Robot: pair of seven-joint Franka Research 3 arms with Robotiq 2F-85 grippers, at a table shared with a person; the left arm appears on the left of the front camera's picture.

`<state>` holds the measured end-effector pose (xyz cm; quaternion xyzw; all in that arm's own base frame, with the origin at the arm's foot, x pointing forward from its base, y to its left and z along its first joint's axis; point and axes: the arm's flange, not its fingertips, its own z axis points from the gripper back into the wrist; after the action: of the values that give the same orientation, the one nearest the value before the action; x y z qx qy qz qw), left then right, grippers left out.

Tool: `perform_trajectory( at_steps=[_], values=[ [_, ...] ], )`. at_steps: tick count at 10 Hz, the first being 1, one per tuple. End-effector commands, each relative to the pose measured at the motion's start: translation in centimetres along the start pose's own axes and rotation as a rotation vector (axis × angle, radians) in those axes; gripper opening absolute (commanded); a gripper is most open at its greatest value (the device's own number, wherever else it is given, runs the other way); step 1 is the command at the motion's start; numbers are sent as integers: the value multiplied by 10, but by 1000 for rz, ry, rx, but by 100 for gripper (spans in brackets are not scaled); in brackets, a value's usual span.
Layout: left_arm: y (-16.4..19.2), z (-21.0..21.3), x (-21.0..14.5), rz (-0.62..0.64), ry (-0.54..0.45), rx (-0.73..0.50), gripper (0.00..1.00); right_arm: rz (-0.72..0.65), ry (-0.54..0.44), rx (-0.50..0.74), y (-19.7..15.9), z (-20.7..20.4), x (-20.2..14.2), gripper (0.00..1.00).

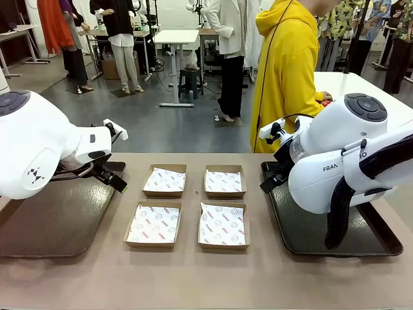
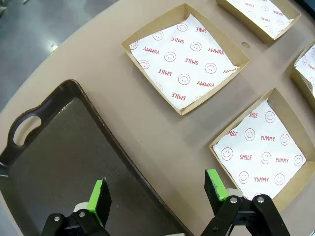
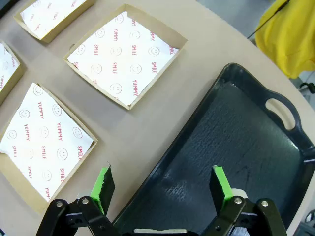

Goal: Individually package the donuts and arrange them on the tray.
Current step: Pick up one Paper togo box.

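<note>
No donut is in view. My left gripper point(image 2: 157, 192) is open and holds nothing. It hangs over the right rim of the dark brown tray point(image 2: 54, 162), next to the table. My right gripper point(image 3: 165, 183) is also open, with nothing between its fingers, above the left rim of the black tray point(image 3: 236, 142). In the front view the left gripper point(image 1: 111, 178) sits at the inner far corner of the left tray point(image 1: 51, 226). The right gripper point(image 1: 270, 183) sits at the inner far corner of the right tray point(image 1: 310, 239).
Several shallow cardboard boxes lined with smiley-print paper lie in a two-by-two block between the trays, such as the far left one point(image 1: 164, 181) and the near right one point(image 1: 222, 225). A person in a yellow hoodie point(image 1: 284, 71) stands at the far edge, turned toward a white table point(image 1: 361, 84).
</note>
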<state>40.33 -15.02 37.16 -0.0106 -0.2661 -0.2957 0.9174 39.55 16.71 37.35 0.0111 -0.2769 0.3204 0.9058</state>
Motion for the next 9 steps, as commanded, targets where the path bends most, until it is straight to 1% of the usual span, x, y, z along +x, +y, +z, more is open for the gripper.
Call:
perform_trajectory(
  at_steps=[1,2,3,4,5,6,7,8,9],
  values=[
    [-10,22,-16,-14,7,-7,100,68,-14,-28,18,25,-16,100],
    [-23,48,-41,-21,16,-6,100,90,2,-20,31,56,-39,100],
    [-27,69,-61,-43,43,-57,100,101,26,-22,34,76,-60,100],
    [-27,81,-78,-50,80,-84,100,69,94,-2,29,84,-81,100],
    [-31,88,-93,-47,126,-98,100,65,144,38,29,89,-102,100],
    [-31,95,-106,-44,149,-115,100,54,185,48,27,98,-121,100],
    [-37,101,-115,-41,156,-124,100,58,227,58,29,105,-134,100],
    [-39,107,-124,-55,165,-141,100,68,254,99,30,109,-142,100],
    [-38,111,-129,-44,168,-141,100,69,262,108,26,109,-144,100]
  ],
)
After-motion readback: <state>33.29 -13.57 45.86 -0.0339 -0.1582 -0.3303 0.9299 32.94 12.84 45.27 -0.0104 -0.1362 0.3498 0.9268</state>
